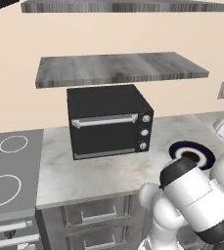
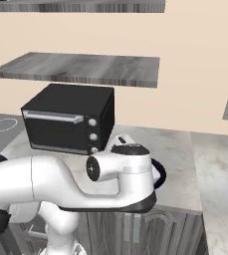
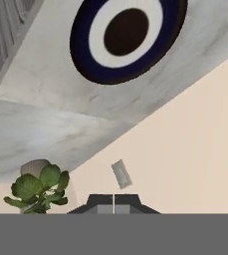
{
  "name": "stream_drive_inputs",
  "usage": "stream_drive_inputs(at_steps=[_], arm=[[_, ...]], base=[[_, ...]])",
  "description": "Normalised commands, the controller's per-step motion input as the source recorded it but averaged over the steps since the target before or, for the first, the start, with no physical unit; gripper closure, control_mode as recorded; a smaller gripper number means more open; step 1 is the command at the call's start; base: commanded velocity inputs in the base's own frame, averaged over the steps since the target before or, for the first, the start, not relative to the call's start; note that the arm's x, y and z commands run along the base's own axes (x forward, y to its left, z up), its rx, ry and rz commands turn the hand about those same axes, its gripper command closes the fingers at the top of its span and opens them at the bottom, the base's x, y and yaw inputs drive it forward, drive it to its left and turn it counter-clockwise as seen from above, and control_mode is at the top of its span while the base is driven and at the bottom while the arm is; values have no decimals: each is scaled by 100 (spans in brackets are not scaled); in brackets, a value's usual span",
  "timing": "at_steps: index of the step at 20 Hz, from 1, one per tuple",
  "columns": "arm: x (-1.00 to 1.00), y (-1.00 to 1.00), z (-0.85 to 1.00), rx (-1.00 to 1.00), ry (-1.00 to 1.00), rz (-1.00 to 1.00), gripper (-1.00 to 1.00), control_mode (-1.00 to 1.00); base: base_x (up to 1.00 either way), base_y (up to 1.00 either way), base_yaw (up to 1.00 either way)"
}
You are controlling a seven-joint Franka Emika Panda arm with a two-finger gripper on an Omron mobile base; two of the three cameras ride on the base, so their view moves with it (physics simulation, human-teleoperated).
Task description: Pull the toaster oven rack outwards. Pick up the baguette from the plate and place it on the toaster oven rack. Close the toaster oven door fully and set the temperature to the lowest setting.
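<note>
A: In the left base view, what could you make out?

B: The toaster oven (image 1: 108, 122) sat on the marble counter (image 1: 84, 171), its toaster oven door (image 1: 105, 134) upright and shut, so the rack behind it was hidden. The temperature knob (image 1: 145, 118) topped the column of three at the door's 3 o'clock side. The plate (image 1: 191, 152) lay at about 4 o'clock from the oven, half covered by the white arm (image 1: 196, 195). A stovetop (image 1: 11, 166) was cut off at 9 o'clock.

A: And the right base view?

B: The arm's (image 2: 75, 184) wrist blocked most of the plate; only a dark sliver of rim (image 2: 159, 174) showed at 3 o'clock of the wrist. The oven stood at 11 o'clock, door closed.

A: The hand view?

B: The plate (image 3: 128, 37) was at 12 o'clock, its top edge cropped, dark centre bare, no baguette on it. I couldn't tell where the loaf was. A potted plant (image 3: 38, 189) sat at 8 o'clock, a wall outlet (image 3: 121, 174) near 6.

A: The fingers?

B: The gripper (image 3: 114, 204) tips sat pressed together at 6 o'clock, only a thin seam between, nothing held.
</note>
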Motion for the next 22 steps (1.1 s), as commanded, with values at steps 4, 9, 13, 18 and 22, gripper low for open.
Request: stream_drive_inputs(at_steps=[4, 9, 13, 18, 22], arm=[[-46, 30, 50, 17, -10, 0, 100, -100], [-18, 57, 15, 15, -22, 4, 100, -100], [0, 54, 13, 20, -28, 12, 100, -100], [0, 37, 14, 17, -10, 18, 100, -100], [0, 23, 5, 9, 0, 29, 100, -100]], base=[[0, 0, 0], [0, 0, 0], [0, 0, 0], [0, 0, 0], [0, 0, 0]])
